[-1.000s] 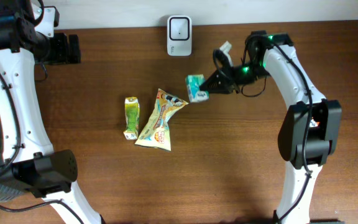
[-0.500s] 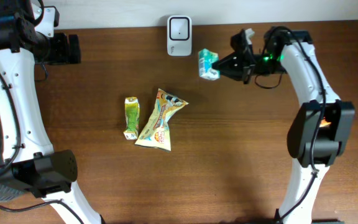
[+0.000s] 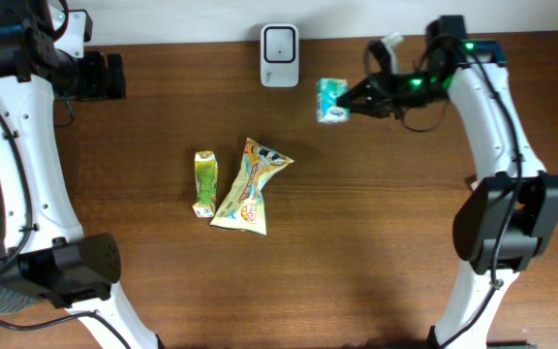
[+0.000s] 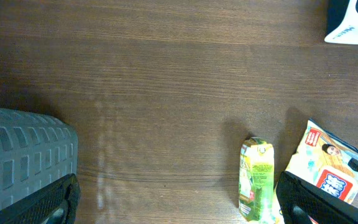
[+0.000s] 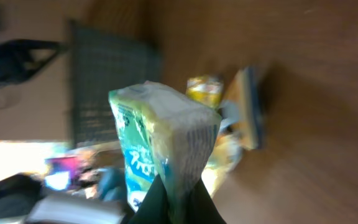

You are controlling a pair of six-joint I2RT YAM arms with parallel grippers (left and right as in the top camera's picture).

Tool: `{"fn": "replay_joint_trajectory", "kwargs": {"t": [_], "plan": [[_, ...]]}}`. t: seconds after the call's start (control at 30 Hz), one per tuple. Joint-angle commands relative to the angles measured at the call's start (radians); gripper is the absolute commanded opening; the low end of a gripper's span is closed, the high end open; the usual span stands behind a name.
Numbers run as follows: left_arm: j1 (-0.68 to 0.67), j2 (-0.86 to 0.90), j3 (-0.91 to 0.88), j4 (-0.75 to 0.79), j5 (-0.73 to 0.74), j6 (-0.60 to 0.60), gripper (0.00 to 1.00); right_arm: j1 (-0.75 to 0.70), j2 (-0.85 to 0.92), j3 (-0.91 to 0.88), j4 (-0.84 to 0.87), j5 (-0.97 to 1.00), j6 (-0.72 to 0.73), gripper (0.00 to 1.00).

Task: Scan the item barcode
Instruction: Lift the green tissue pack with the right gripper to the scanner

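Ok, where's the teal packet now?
In the overhead view the teal packet is near the far edge of the table, held in the right arm's jaws just right of the white scanner.

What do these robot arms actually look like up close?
Both the left arm and right arm have smooth white tube-like links joined by chunky black joints, with thin black cables looping alongside. Small green lights glow on both. The left gripper and right gripper are black two-fingered claws.

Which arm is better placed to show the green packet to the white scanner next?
Right. The right pincer grips the green packet just beside the white scanner. The left pincer is open, empty and far off to the left.
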Motion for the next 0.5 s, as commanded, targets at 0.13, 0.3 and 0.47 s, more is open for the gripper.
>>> {"fn": "replay_joint_trajectory", "kwargs": {"t": [0.13, 0.3, 0.47], "plan": [[0.011, 0.002, 0.000, 0.002, 0.006, 0.013, 0.99, 0.084, -0.027, 0.019, 0.078, 0.483, 0.204, 0.04], [0.012, 0.002, 0.000, 0.002, 0.006, 0.013, 0.99, 0.202, -0.027, 0.084, 0.174, 1.033, 0.196, 0.04], [0.013, 0.002, 0.000, 0.002, 0.006, 0.013, 0.99, 0.378, 0.021, 0.085, 0.505, 1.508, -0.075, 0.04]]}}
